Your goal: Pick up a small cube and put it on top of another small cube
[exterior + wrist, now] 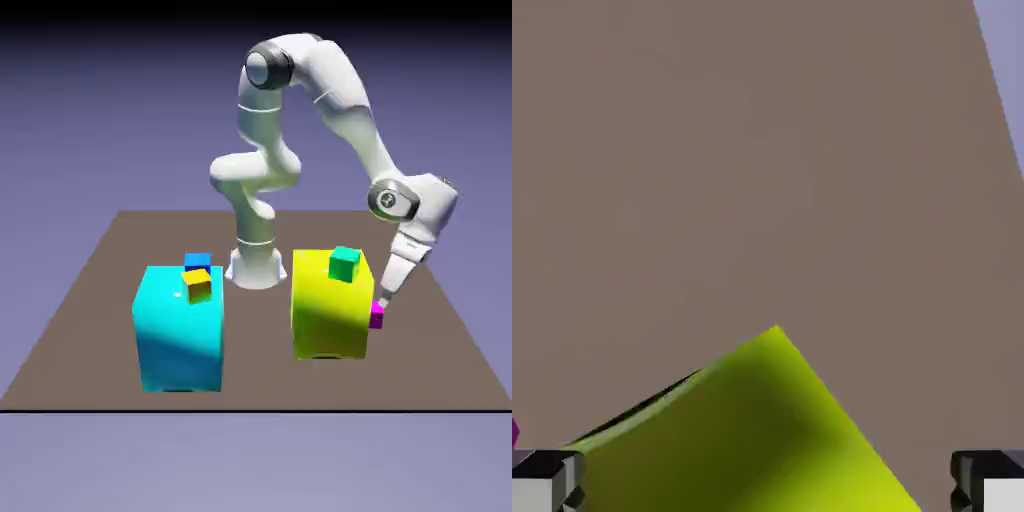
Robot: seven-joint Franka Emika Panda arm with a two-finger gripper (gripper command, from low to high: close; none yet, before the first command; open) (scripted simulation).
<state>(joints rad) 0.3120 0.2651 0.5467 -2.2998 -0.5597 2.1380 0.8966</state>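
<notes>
The small magenta cube (377, 316) lies on the table against the right side of the big yellow block (330, 305). In the hand view only a sliver of the magenta cube (515, 432) shows at the left edge. My gripper (386, 294) hangs tilted just above this cube, jaws wide apart and nothing between them. Both grey fingertips (547, 482) sit at the bottom corners of the hand view, and my gripper (768, 488) looks down on a corner of the yellow block (752, 430). The small blue cube (198, 262) rests on top of the big cyan block (180, 330).
A small yellow-orange cube (199, 287) sits beside the blue one on the cyan block. A small green cube (345, 264) stands on the yellow block. The brown table (90, 300) ends at its front edge just below both big blocks.
</notes>
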